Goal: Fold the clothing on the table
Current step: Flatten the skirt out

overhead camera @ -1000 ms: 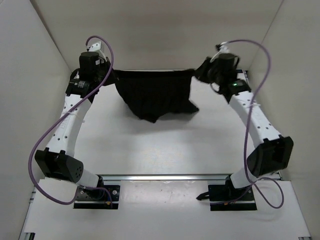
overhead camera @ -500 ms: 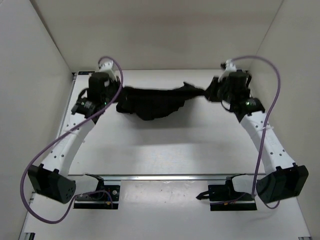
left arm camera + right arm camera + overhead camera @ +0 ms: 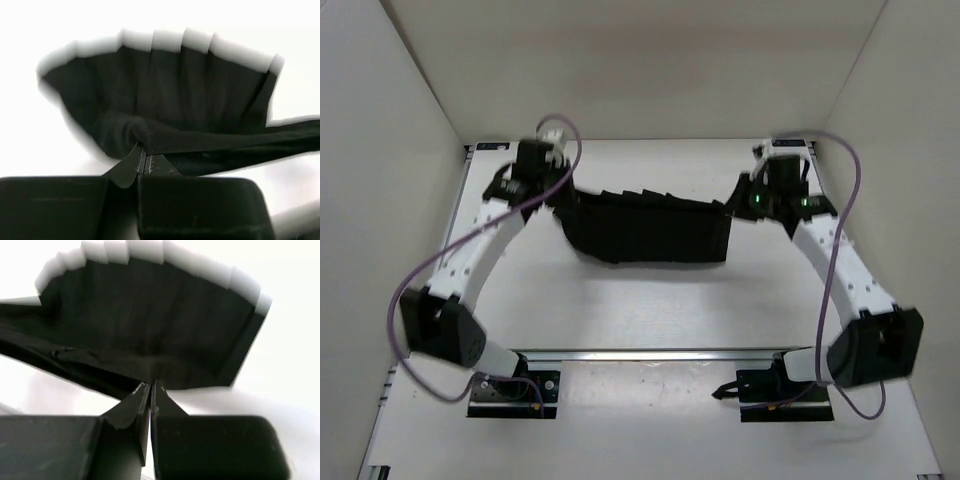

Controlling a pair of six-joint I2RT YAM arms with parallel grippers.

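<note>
Clothing: a black garment (image 3: 650, 228) stretched into a wide band across the far half of the table, running left to right between the two grippers.
Surface of the clothing: pleat-like ridges fan along its far edge, and the near edge bulges slightly nearer at the left.
Contact with the table: the top view does not show whether the band lies on the surface or hangs just above it.
Left gripper (image 3: 142, 152): jaws closed, pinching a thick hem at the left end of the clothing. The fabric spreads away from the fingertips.
Right gripper (image 3: 150, 387): jaws closed, clamping the right end of the clothing at its far corner.
Table (image 3: 640, 310): matte white, bare on the near side of the clothing, with a metal rail (image 3: 650, 353) along the near edge.
Arms: both reach from the near bases to the far side, left arm at the left and right arm at the right, each trailing a purple cable (image 3: 395, 320).
Walls (image 3: 640, 70): white, enclosing the left, far and right sides.
</note>
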